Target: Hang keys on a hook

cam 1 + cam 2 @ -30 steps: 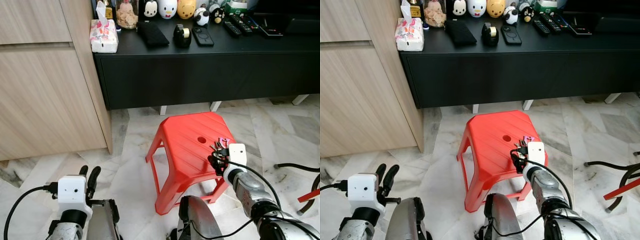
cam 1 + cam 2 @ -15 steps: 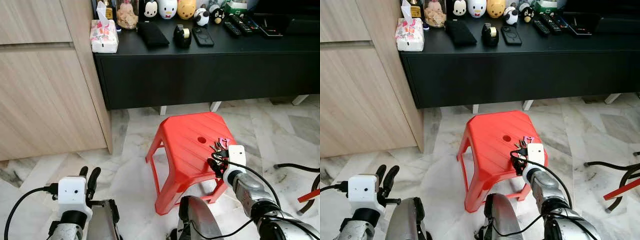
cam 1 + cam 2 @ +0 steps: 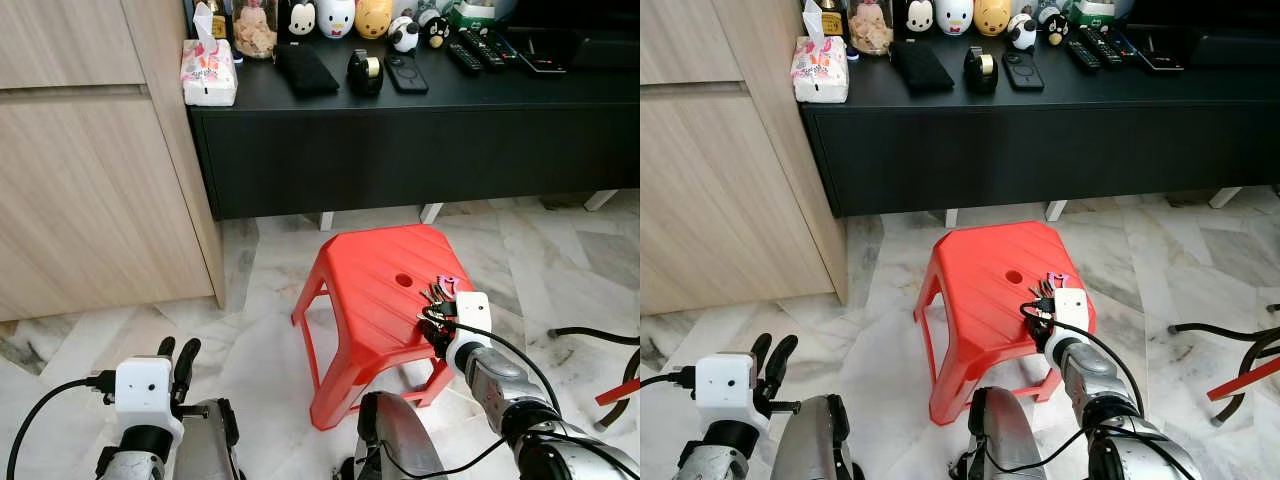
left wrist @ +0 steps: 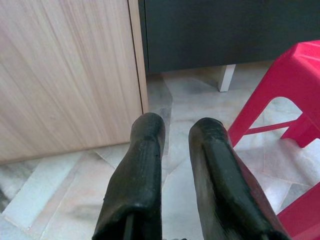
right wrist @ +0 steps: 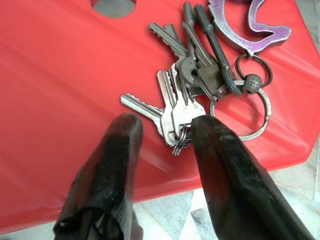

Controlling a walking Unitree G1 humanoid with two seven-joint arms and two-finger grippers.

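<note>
Marble floor, red stool [image 3: 375,290], and near its right edge the right gripper [image 5: 162,132] has crept closer, fingers parted astride the keys [image 5: 195,95], nothing gripped yet — pickup looks imminent.

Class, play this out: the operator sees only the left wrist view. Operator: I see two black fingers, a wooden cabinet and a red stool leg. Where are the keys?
Observer: The keys lie on the red stool, near its right edge.
Operator: Is any gripper near them?
Observer: Yes, the right gripper is over them, fingers open, one finger on each side of the nearest keys.
Operator: What's attached to them?
Observer: A purple charm on the ring.
</note>
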